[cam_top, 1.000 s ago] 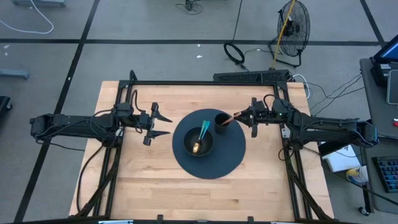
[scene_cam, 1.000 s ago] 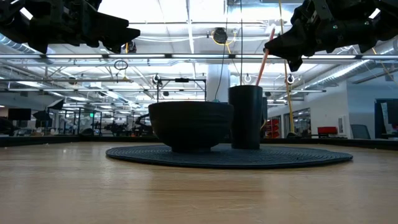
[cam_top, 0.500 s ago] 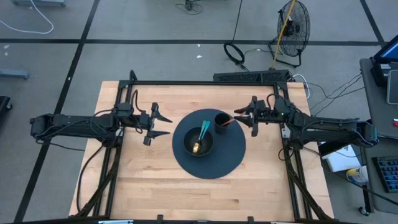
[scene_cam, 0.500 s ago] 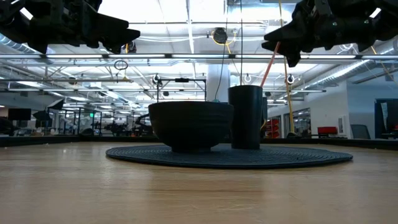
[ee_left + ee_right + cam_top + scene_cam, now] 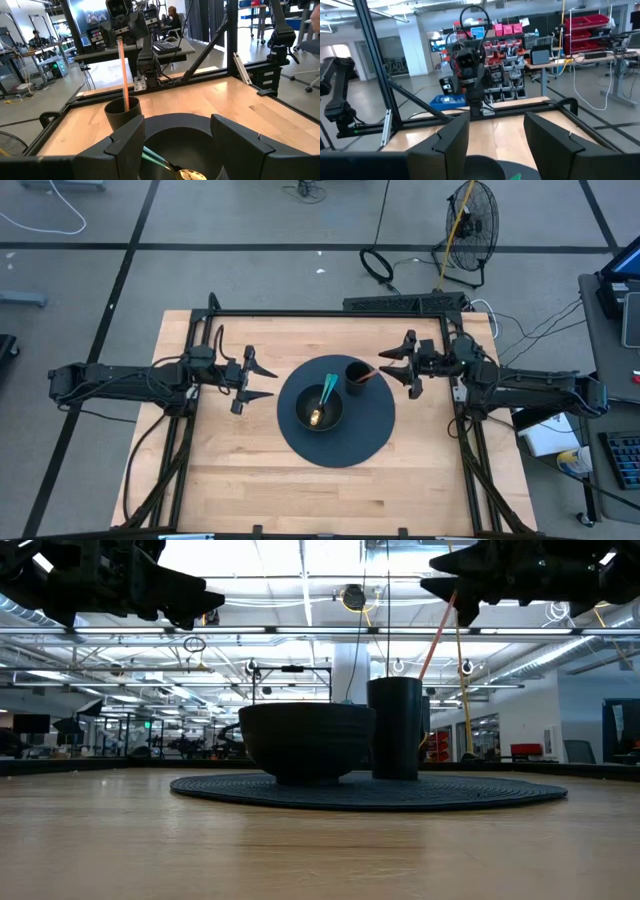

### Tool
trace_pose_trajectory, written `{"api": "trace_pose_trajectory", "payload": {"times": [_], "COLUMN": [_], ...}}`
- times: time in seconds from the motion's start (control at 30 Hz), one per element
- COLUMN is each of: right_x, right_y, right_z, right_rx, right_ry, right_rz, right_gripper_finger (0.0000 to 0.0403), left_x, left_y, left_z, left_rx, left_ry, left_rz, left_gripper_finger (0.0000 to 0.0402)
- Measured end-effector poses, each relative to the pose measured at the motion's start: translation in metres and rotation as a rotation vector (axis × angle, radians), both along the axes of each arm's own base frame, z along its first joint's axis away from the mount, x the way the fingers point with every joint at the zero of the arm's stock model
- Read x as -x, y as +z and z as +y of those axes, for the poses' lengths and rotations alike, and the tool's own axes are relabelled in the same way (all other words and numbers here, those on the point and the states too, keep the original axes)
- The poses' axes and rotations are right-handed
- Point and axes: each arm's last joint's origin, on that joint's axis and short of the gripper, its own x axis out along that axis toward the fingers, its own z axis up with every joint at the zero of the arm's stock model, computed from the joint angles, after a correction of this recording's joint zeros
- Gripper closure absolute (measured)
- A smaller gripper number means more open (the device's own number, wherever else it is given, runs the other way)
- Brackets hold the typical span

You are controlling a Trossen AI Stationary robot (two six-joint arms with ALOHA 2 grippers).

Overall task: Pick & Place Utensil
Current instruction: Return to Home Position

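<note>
A thin orange utensil (image 5: 436, 635) stands with its lower end in the dark cup (image 5: 356, 375) and leans on the rim toward the table's right side. The cup and a dark bowl (image 5: 322, 408) sit on a round dark mat (image 5: 370, 425). A teal-handled utensil with a gold head (image 5: 189, 175) lies in the bowl. My right gripper (image 5: 388, 363) is open, just right of the cup and above the orange utensil's upper end (image 5: 120, 42). My left gripper (image 5: 262, 382) hovers open, left of the bowl. My right gripper is open, with its fingertips (image 5: 447, 590) right at the orange utensil's upper end (image 5: 450, 608). I cannot tell whether a finger touches it.
Bare wooden table (image 5: 240, 470) lies in front of the mat and on both of its sides. A black frame (image 5: 330, 313) runs along the table's far edge and its sides. Across the table, the left wrist view shows the right arm (image 5: 127, 22) behind the cup.
My right gripper has opened and let go of the orange utensil, then drawn back a little toward the table's right edge and slightly up. The utensil has tipped a little further toward the right, with its lower end staying in the cup.
</note>
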Motion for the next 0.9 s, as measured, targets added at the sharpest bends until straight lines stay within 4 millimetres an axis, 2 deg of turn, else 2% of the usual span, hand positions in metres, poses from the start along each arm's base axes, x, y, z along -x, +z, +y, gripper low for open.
{"api": "trace_pose_trajectory", "payload": {"times": [0.17,0.4,0.6,0.9], "right_x": [0.008,0.031,0.047,0.050], "right_y": [0.005,0.018,0.016,0.015], "right_z": [0.003,0.010,0.017,0.020], "right_rx": [0.024,0.059,0.055,0.004], "right_ry": [-0.004,-0.007,0.040,0.102], "right_rz": [-0.015,-0.080,-0.043,-0.023], "right_gripper_finger": [0.0216,0.0215,0.0217,0.0216], "left_x": [0.000,0.000,0.000,-0.001], "left_y": [0.000,-0.001,-0.002,-0.001], "left_z": [0.000,0.000,-0.001,-0.007], "left_rx": [0.001,0.009,0.016,-0.016], "left_ry": [0.000,-0.001,-0.004,-0.044], "left_rz": [0.004,0.015,0.021,0.011], "left_gripper_finger": [0.0169,0.0169,0.0169,0.0169]}}
